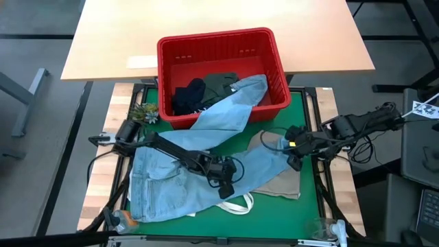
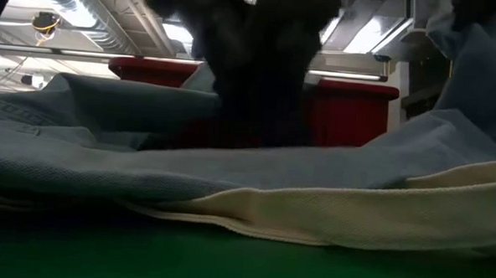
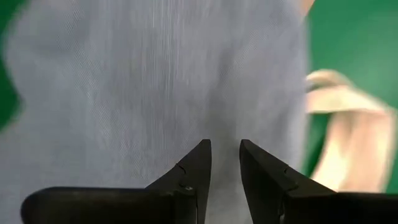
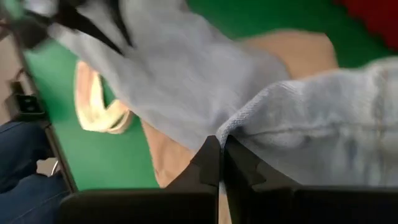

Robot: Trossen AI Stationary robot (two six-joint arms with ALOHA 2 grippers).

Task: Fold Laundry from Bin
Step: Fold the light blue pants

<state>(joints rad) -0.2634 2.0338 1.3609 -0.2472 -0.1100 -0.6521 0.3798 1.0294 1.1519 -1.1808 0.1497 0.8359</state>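
The light blue jeans (image 1: 206,137) lie spread on the green mat, with one leg draped over the near rim of the red bin (image 1: 274,62). Dark garments (image 1: 199,92) lie inside the bin. A beige cloth (image 1: 281,184) lies under the jeans' right leg. My left gripper (image 3: 225,155) is open by a narrow gap, pointing down over the middle of the jeans (image 3: 155,93); it also shows in the high view (image 1: 223,177). My right gripper (image 4: 221,152) is shut on the jeans at their right side; it also shows in the high view (image 1: 293,152). My right gripper pinches an edge of the jeans' right leg (image 4: 239,127) between its two fingers. It comes in from the table's right side, slanting down. The cloth bunches up at the fingers and the rest of the leg lies on the beige cloth. My left gripper's fingers (image 3: 199,163) stand close over the denim; I cannot tell whether they touch it.
A cream tote bag strap (image 1: 236,204) lies at the near edge under the jeans and shows in front in the low view (image 2: 353,219). A small plant (image 1: 144,113) stands left of the bin. A wooden table (image 1: 219,17) lies beyond the bin.
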